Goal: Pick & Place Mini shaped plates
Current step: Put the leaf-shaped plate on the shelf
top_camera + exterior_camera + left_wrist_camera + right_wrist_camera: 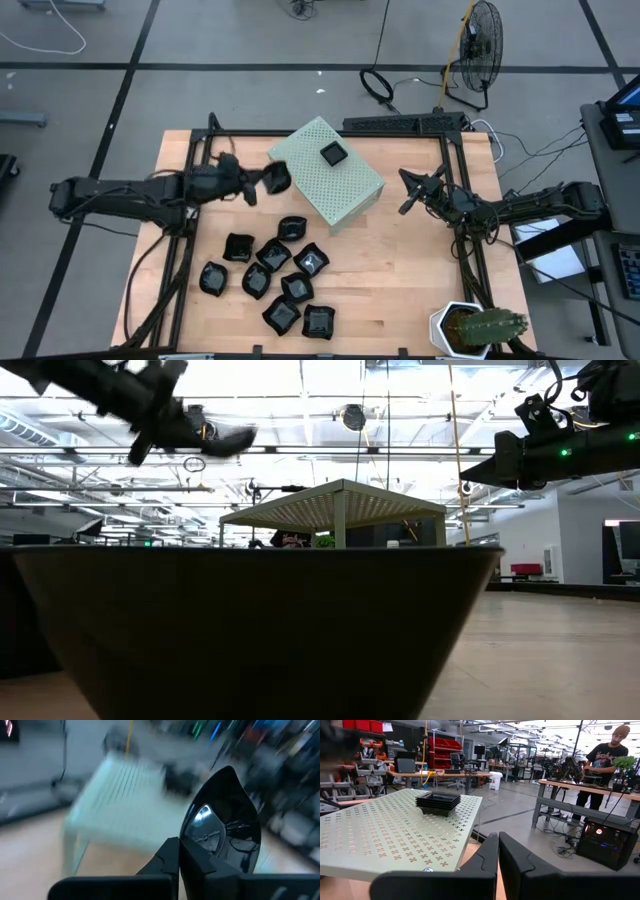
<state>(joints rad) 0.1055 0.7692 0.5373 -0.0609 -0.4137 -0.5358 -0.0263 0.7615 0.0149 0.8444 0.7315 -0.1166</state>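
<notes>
The low view is partly blocked by one dark dish wall (260, 630) close to the lens, so much of the table surface is hidden there. The pale green perforated box (325, 172) sits at table centre; a small stack of square black plates (333, 153) rests on top. The left wrist view is blurred. The left gripper (262, 181), raised just beside the box, pinches a glossy black dish (222, 820) by its rim. Ten or so mini shaped plates (275, 275), grey-glinting, lie clustered on the wood. The right gripper (408, 190) hangs pressed together, empty.
</notes>
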